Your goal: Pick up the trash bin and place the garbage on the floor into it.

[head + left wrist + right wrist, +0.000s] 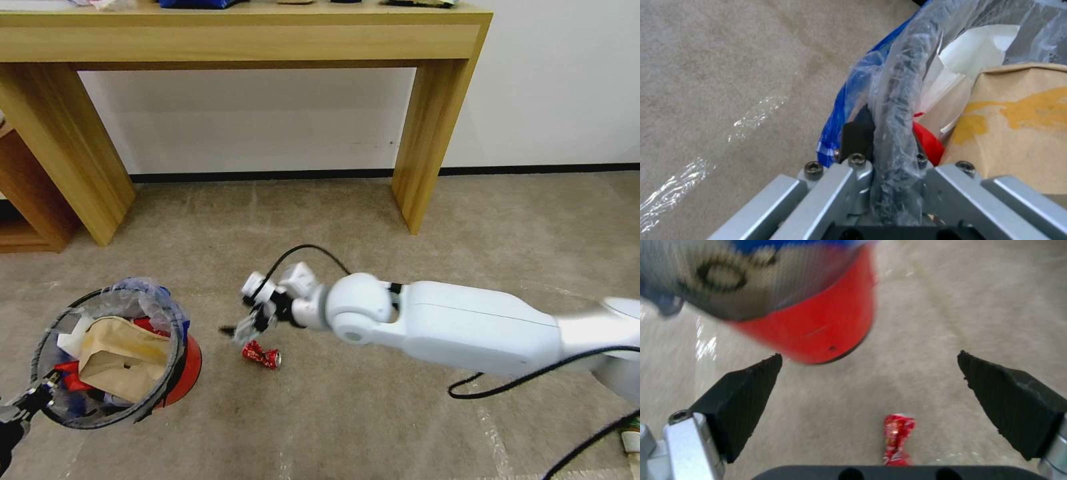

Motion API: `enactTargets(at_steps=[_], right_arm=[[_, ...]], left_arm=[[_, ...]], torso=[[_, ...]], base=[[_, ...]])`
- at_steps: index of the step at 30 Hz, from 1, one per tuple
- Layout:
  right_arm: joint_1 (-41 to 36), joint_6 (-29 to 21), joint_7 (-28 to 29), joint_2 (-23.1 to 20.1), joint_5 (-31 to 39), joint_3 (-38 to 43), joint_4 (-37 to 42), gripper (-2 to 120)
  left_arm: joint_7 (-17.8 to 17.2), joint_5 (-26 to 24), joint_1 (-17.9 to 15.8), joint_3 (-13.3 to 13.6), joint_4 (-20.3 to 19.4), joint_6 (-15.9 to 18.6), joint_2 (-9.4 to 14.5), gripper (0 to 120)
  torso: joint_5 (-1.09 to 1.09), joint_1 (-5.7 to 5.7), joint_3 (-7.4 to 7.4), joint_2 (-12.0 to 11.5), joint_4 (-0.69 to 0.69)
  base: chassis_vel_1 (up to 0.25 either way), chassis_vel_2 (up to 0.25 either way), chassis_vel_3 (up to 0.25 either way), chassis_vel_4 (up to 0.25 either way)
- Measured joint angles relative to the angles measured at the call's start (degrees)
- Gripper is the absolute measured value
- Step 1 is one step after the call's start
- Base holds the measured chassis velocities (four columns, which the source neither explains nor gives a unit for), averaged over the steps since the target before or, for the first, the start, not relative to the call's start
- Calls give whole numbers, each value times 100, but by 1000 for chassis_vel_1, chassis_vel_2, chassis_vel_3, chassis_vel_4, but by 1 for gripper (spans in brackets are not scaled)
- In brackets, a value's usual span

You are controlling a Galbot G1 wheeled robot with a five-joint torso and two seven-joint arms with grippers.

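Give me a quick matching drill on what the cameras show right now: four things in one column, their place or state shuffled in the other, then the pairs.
Things:
1. left gripper
2. right gripper
3. crushed red can
4. tan paper packet

Place or state:
A. lying on the carpet, beside the trash bin
B. inside the trash bin, on top of other litter
C. fingers wide open, hanging just above the carpet
D. shut on the bin's bag-covered rim

Pairs: 1-D, 2-C, 3-A, 4-B
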Motion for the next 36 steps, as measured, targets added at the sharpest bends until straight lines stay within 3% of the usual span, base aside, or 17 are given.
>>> enactTargets(at_steps=[6, 14, 23, 36], right_arm=[[87, -441, -206, 544, -298, -315, -497, 99], [-70, -1018, -150, 769, -739, -466, -945, 90], [-422, -1012, -221, 804, -1201, -620, -1600, 93], [-799, -828, -213, 557, -1460, -560, -1715, 95]], left_arm=[[25, -49, 58, -73, -20, 0, -34, 1], [47, -13, 12, -27, -3, 0, -95, 1], [43, 65, -40, 39, 59, 0, -130, 1], [38, 145, -70, 121, 68, -1, -149, 1]], torso=[[0, 0, 0, 0, -1], [1, -1, 0, 0, -1], [1, -1, 0, 0, -1], [2, -1, 0, 0, -1]], base=[[0, 0, 0, 0], [0, 0, 0, 0], [0, 0, 0, 0], [0, 0, 0, 0]])
